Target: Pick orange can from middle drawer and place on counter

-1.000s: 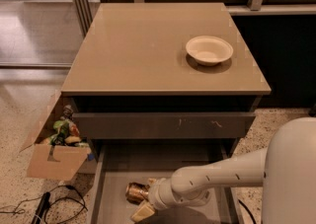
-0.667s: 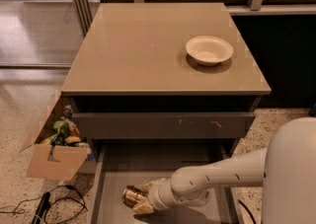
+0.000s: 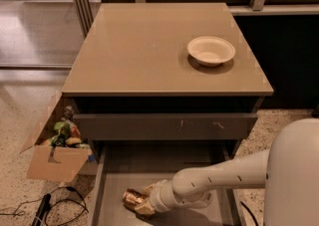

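Note:
The orange can lies on its side at the front left of the open middle drawer, below the cabinet. My gripper reaches in from the right on the white arm, low over the drawer floor. Its tan fingers sit on either side of the can's right end and are closed on it. The tan counter lies above and behind the drawer.
A white bowl sits on the counter's right side. The shut grey drawer front overhangs the back of the open drawer. A cardboard box of clutter and a black cable lie on the floor at the left.
The gripper and the can have shifted slightly left and toward the drawer's front. The fingers now hold the can's right end.

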Robot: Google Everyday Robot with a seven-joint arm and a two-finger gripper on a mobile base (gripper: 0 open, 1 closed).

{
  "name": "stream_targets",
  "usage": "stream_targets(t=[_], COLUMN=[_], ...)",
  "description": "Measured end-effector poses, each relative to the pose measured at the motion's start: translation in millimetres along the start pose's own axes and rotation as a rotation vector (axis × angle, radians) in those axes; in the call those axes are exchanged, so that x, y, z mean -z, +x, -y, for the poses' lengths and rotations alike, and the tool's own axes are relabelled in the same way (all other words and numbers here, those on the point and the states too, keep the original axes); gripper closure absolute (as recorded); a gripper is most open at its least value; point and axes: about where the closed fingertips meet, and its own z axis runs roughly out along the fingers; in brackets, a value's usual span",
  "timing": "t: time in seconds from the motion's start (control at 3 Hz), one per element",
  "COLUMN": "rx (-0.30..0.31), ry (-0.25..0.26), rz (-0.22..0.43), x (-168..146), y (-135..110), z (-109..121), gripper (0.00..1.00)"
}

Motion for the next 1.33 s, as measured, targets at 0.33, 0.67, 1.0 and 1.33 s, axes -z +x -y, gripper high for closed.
stream_targets(t=[0.33, 0.67, 1.0, 1.33], rx=[0.000, -0.004, 0.011, 0.042], ry=[0.000, -0.004, 0.001, -0.001], rz=[0.000, -0.005, -0.008, -0.013], x=[0, -1, 14, 50], y=[0, -2, -22, -59], z=[0, 0, 9, 11], gripper=[1.00, 1.00, 1.00, 1.00])
